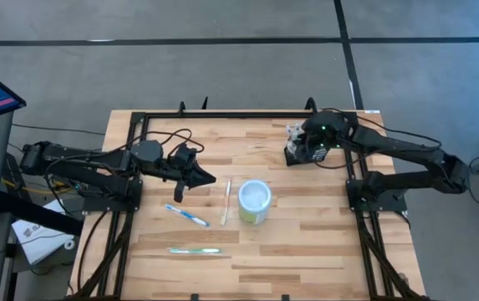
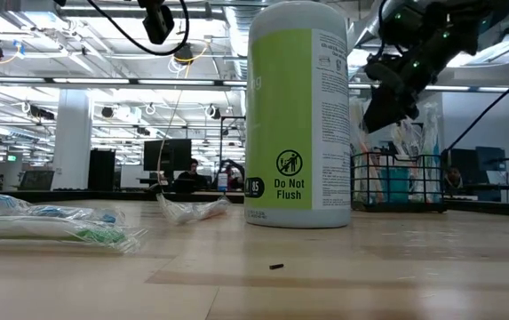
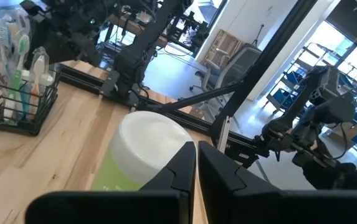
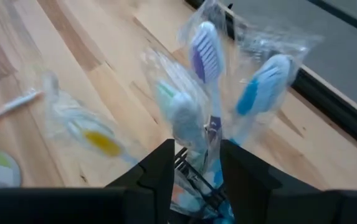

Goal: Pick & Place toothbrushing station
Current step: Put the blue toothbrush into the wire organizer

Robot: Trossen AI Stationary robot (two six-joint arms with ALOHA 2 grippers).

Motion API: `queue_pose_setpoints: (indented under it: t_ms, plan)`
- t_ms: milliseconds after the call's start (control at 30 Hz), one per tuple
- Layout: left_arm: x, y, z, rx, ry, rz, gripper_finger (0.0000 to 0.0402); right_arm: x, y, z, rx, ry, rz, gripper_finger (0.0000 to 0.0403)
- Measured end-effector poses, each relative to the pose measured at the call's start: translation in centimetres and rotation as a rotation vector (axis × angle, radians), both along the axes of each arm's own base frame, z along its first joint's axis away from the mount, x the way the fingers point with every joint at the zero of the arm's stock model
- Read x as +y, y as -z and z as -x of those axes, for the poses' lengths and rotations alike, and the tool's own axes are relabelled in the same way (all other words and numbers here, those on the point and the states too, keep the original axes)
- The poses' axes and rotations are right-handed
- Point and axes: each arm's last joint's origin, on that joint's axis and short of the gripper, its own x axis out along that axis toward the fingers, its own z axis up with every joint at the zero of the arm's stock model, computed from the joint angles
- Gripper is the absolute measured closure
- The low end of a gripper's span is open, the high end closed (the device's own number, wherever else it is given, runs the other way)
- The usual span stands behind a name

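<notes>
The toothbrushing station, a small black wire-mesh basket [image 2: 396, 182] holding several wrapped toothbrushes [image 4: 206, 56], stands at the table's far right [image 1: 293, 144]. It also shows in the left wrist view [image 3: 19, 109]. My right gripper [image 4: 197, 155] is open above the basket [image 2: 387, 107], pointing down, with one finger on each side of the standing toothbrushes. My left gripper [image 3: 195, 168] is shut and empty, held above the table left of centre [image 1: 199, 177], pointing toward a white-and-pale-green round canister [image 1: 254, 201]. My right gripper comes at the basket from above with wrapped toothbrush handles [image 4: 214, 134] between its open fingers [image 4: 159, 168]. I cannot tell whether the fingers touch them or the basket's wire rim [image 4: 185, 160].
The canister [image 2: 298, 116] stands upright mid-table. Three wrapped toothbrushes lie loose on the wood: one [image 1: 187, 216] left of the canister, one [image 1: 226, 201] beside it, and one [image 1: 194, 250] near the front edge. A black frame [image 1: 143, 117] borders the table.
</notes>
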Motion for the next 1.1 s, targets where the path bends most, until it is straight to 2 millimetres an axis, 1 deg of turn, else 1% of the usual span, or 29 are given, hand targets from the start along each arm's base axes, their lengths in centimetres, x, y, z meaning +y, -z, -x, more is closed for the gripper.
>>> queue_pose_setpoints:
  t_ms: [200,500,667,800,1000,1100]
  plan:
    - [0.1,0.0,0.0,0.001,-0.018,-0.002,0.0390,0.7,-1.4,0.4,-0.030,-0.013,0.011,0.0284]
    - [0.1,0.2,0.0,0.017,-0.030,-0.009,0.0390,2.6,-2.8,0.8,-0.116,-0.072,0.033,0.0284]
    - [0.1,1.1,0.2,0.109,-0.022,-0.057,0.0390,3.7,-3.9,1.2,-0.178,-0.115,0.058,0.0285]
    - [0.1,1.7,0.3,0.172,-0.021,-0.047,0.0390,4.5,-4.8,1.6,-0.245,-0.137,0.074,0.0285]
    - [-1.0,2.1,0.5,0.217,-0.004,-0.051,0.0390,6.0,-5.8,1.7,-0.331,-0.208,0.083,0.0285]
    - [-1.8,2.6,0.8,0.276,-0.017,-0.070,0.0390,6.8,-5.8,1.6,-0.331,-0.236,0.088,0.0285]
